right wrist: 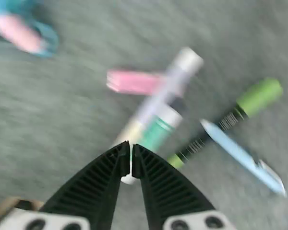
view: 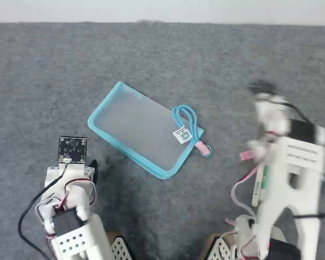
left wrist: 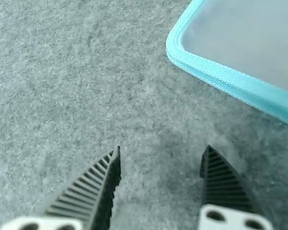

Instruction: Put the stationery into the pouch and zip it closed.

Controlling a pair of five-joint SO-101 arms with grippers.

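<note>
Right, the left hand (left wrist: 162,149) hovered spread apart beside a corner of the pouch (left wrist: 240,43), likely to steady it; the right hand (right wrist: 131,144), pinched together and empty, hung over the marker (right wrist: 156,115).

Grey felt-like table top (view: 151,54). Bears, at centre, a flat translucent zip pouch with light-blue trim (view: 135,127), skewed, with blue cord loop (view: 185,116) and pink tag (view: 201,146) at its right end. Holds, well right and nearer, a pink eraser (right wrist: 134,81), white marker with green band (right wrist: 158,117), green-capped black pen (right wrist: 240,108) and light-blue pen (right wrist: 240,155), close together.
</note>
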